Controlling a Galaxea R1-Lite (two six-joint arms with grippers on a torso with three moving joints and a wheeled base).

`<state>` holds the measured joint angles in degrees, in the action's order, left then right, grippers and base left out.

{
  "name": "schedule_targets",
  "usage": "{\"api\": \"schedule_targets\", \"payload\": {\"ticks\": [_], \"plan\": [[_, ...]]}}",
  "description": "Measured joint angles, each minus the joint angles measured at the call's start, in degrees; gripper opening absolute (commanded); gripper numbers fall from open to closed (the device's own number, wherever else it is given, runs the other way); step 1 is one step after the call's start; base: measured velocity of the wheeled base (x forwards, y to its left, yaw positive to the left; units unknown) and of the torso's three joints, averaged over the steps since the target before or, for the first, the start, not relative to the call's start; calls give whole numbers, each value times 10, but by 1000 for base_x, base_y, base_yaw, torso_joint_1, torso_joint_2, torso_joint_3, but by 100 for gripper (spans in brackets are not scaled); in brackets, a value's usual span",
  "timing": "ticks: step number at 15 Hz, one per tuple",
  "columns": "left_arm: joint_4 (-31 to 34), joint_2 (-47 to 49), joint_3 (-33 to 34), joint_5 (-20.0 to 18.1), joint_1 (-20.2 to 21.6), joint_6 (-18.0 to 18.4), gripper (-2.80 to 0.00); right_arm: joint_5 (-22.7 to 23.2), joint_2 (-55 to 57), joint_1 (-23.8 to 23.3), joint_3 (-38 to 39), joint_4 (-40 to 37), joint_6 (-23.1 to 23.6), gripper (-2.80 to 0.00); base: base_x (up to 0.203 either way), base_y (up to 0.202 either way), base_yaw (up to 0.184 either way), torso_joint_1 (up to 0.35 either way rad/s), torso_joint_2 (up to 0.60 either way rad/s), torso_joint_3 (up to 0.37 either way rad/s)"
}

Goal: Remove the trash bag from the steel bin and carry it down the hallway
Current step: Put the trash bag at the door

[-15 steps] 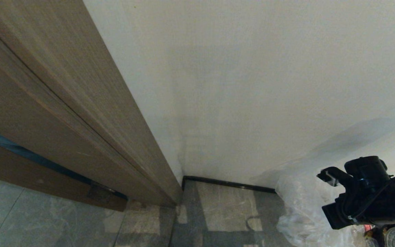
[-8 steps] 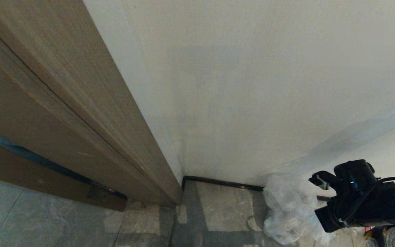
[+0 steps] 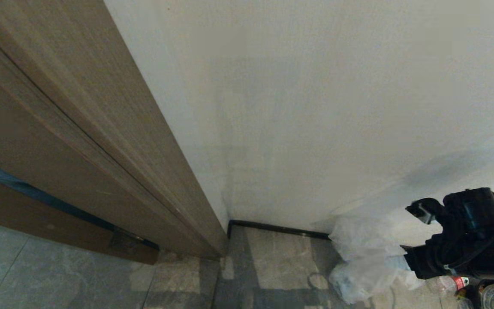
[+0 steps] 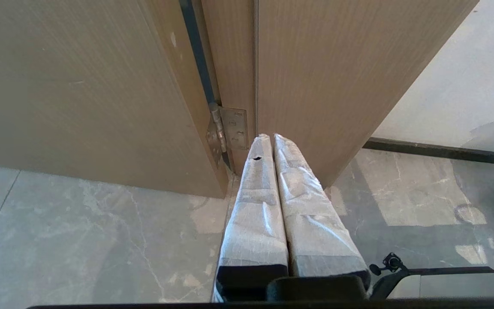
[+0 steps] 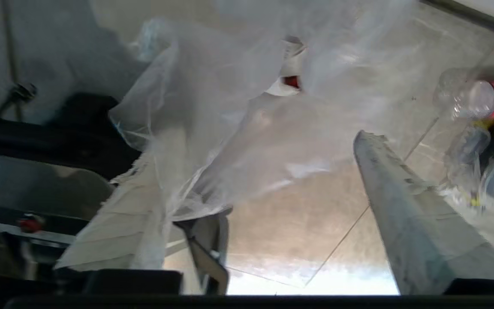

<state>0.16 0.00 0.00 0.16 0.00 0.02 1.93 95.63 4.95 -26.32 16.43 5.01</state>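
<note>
Right hand (image 5: pixel 251 206) spread wide, holding nothing; trash bag (image 3: pixel 365 257) slumped on floor tiles (image 3: pixel 281 262) just ahead of hand, against wall (image 3: pixel 315 107), film draped over one finger (image 5: pixel 127 231). Step judged: set-down at carry's end. Next move calls for lifting hand clear without snagging film. Left hand (image 4: pixel 272 141) pressed together, empty, parked near door hinge (image 4: pixel 230 128).

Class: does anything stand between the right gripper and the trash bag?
Nothing visible. The right gripper stands open, and the trash bag drapes over one finger with no other thing between them.
</note>
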Motion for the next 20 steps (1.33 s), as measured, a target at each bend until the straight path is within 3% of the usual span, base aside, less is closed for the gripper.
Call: {"api": "schedule_targets", "payload": {"ticks": [6,10,14,15,20], "plan": [[0,0,0,0,0,0,-280,-18,-68,2,13,-27,3,0,0,0,0,0,0,0],[0,0,0,0,0,0,-280,-22,-85,9,46,-21,58,0,0,0,0,0,0,0],[0,0,0,0,0,0,-280,-24,-98,9,45,-27,51,0,0,0,0,0,0,0],[0,0,0,0,0,0,-280,-23,-110,9,47,-27,44,-280,0,0,0,0,0,0],[0,0,0,0,0,0,-280,-41,-213,4,83,-37,31,-280,0,0,0,0,0,0]]}}
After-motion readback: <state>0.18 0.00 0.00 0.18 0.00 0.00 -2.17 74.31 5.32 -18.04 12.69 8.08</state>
